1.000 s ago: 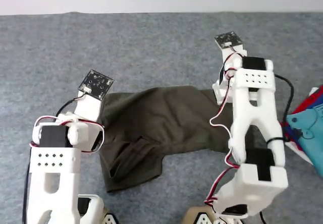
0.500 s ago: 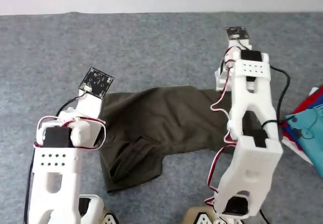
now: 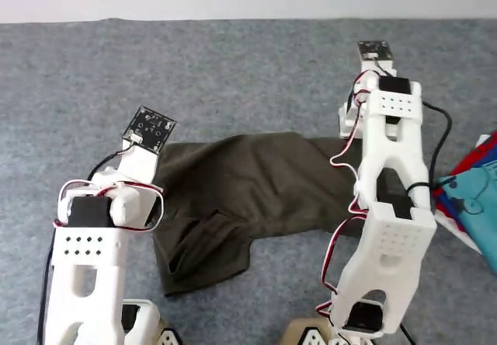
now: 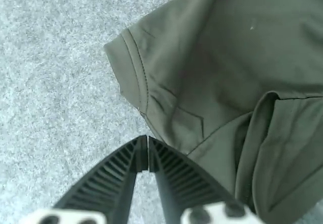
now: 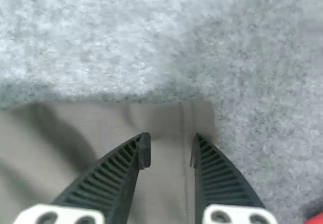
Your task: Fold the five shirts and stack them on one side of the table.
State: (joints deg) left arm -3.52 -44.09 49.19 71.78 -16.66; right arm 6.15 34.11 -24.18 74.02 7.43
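Note:
A dark olive shirt (image 3: 248, 182) lies crumpled in the middle of the grey table, its near-left part folded over itself. My left arm (image 3: 85, 236) stands at the shirt's left side. The left gripper (image 4: 148, 144) is shut, its tips right at the hem of a sleeve (image 4: 132, 70); they pinch no cloth. My right arm (image 3: 388, 166) reaches over the shirt's right end. The right gripper (image 5: 169, 151) is open, its fingers straddling the hemmed far corner of the olive shirt (image 5: 75, 143).
A pile of blue and red cloth (image 3: 474, 197) lies at the table's right edge, close to the right arm. Bare grey felt (image 3: 233, 73) stretches across the far half of the table and to the left of the shirt.
The right arm has stretched out farther from its base and swung slightly right, bringing its wrist over the shirt's far right corner. The left arm and the shirt have hardly moved.

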